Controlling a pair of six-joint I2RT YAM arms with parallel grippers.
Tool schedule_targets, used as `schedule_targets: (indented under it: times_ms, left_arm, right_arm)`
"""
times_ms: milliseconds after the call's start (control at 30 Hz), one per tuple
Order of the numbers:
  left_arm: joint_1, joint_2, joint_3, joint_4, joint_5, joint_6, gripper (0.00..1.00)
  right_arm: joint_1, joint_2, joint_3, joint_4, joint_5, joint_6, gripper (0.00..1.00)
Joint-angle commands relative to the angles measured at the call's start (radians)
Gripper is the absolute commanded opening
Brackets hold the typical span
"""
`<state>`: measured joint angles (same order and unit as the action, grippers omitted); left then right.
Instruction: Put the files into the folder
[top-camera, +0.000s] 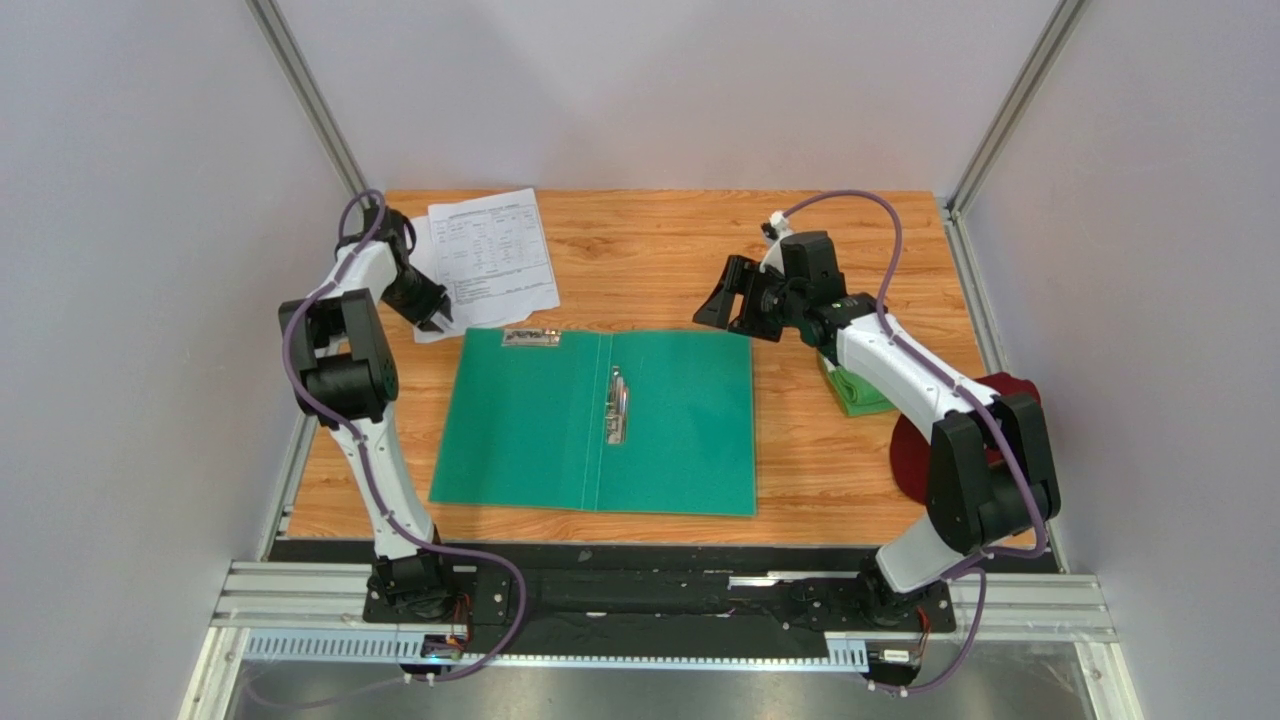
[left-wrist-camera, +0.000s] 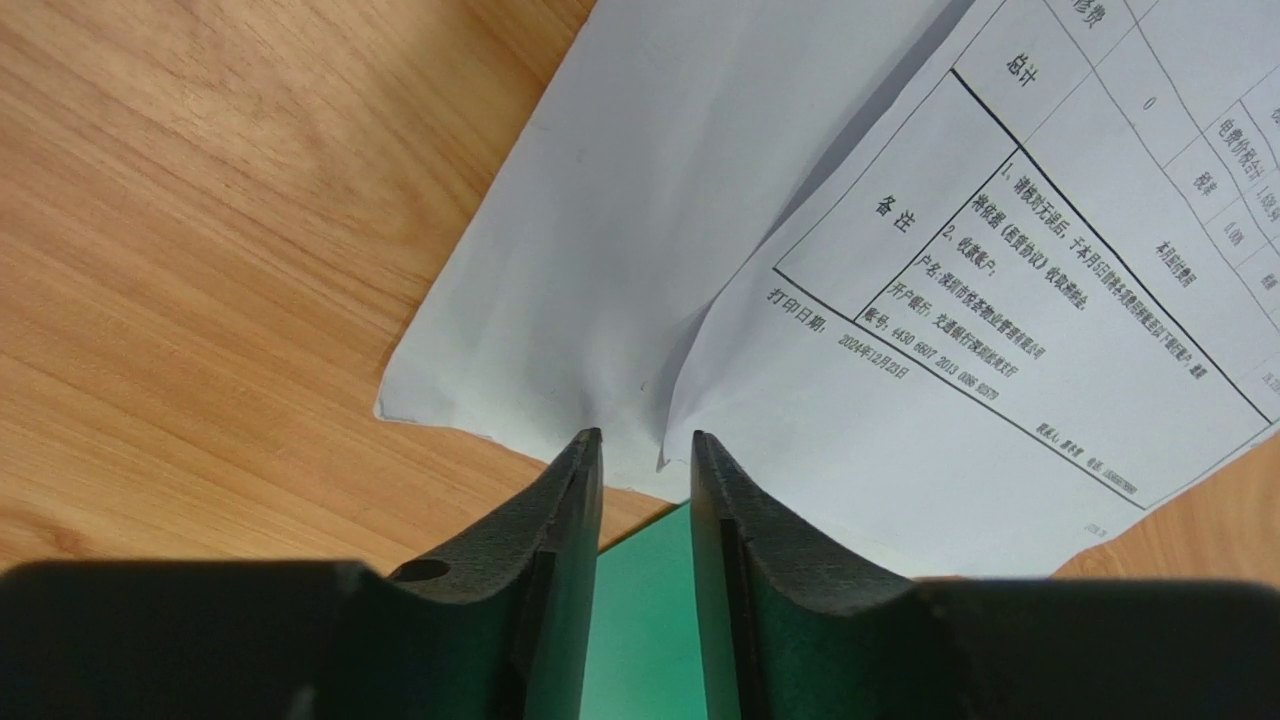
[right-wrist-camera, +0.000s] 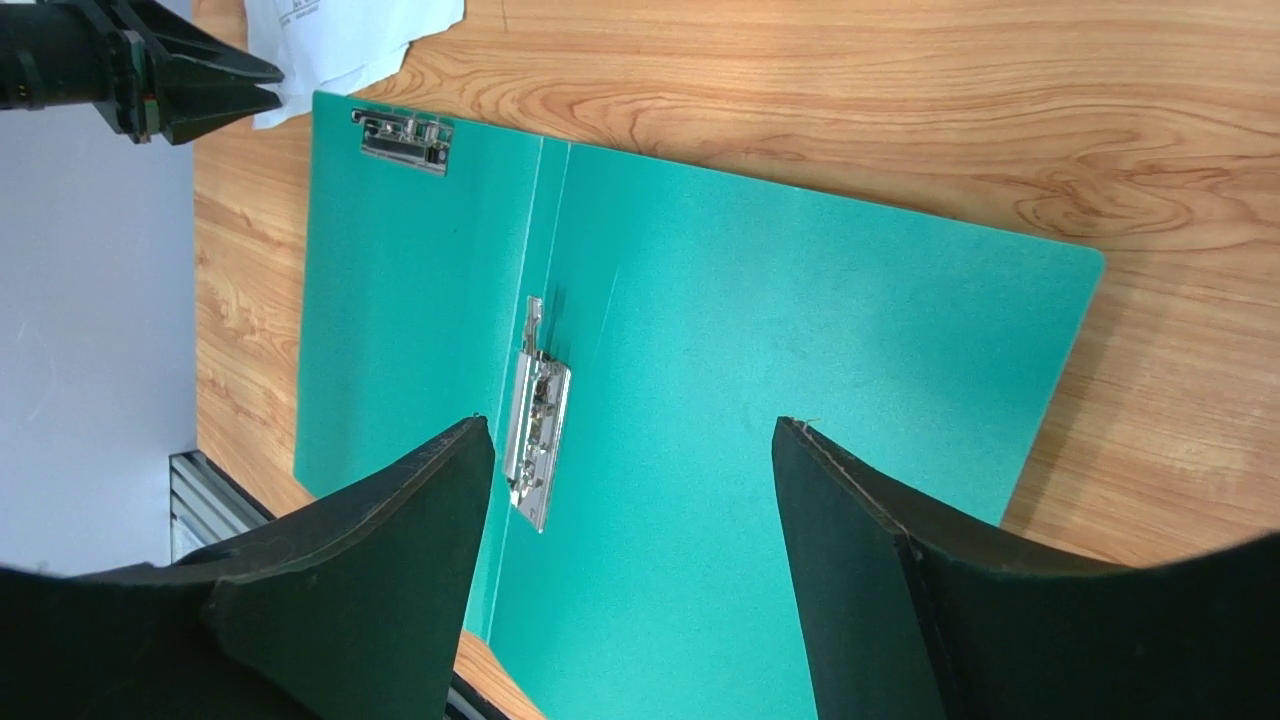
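The teal-green folder (top-camera: 601, 420) lies open and flat in the middle of the table, with a metal clip (top-camera: 616, 405) at its spine. The files (top-camera: 489, 255) lie at the far left, just beyond the folder's far left corner. My left gripper (top-camera: 436, 318) is at their near edge. In the left wrist view its jaws (left-wrist-camera: 646, 440) are nearly closed on the puckered edge of the sheets (left-wrist-camera: 902, 270), with the folder (left-wrist-camera: 646, 600) below. My right gripper (top-camera: 721, 308) is wide open and empty above the folder's far right corner. In the right wrist view the folder (right-wrist-camera: 781, 300) lies beneath the open gripper (right-wrist-camera: 631, 428).
A small bright green cloth (top-camera: 860, 393) and a dark red object (top-camera: 909, 450) lie at the right, under the right arm. A second metal clip (top-camera: 531, 336) sits at the folder's far left edge. Frame posts stand at the table's far corners.
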<state>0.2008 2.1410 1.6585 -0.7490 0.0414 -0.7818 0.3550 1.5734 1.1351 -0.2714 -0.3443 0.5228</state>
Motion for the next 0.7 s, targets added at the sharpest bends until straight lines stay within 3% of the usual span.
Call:
schedule_targets:
  times_ms: [0,233,367,533,667]
  left_arm:
    - [-0.018,0.022,0.056,-0.046,-0.038,-0.008,0.34]
    - [-0.027,0.03,0.072,-0.055,-0.081,-0.008,0.26]
    - [-0.032,0.036,0.084,-0.053,-0.097,0.006,0.0]
    - [-0.032,0.008,0.13,-0.061,-0.013,0.055,0.0]
    - [-0.032,-0.126,0.098,-0.055,0.138,0.049,0.0]
  right_arm:
    - [-0.016,-0.079,-0.008,0.034,-0.015,-0.009,0.72]
    - [-0.031,-0.121,-0.017,0.034,-0.018,-0.009,0.72]
    - [-0.033,-0.127,-0.021,0.021,-0.004,-0.021,0.72]
    - [-0.03,-0.102,-0.055,0.009,0.01,-0.052,0.72]
    - [-0.011,-0.035,-0.06,0.034,-0.048,-0.029,0.75]
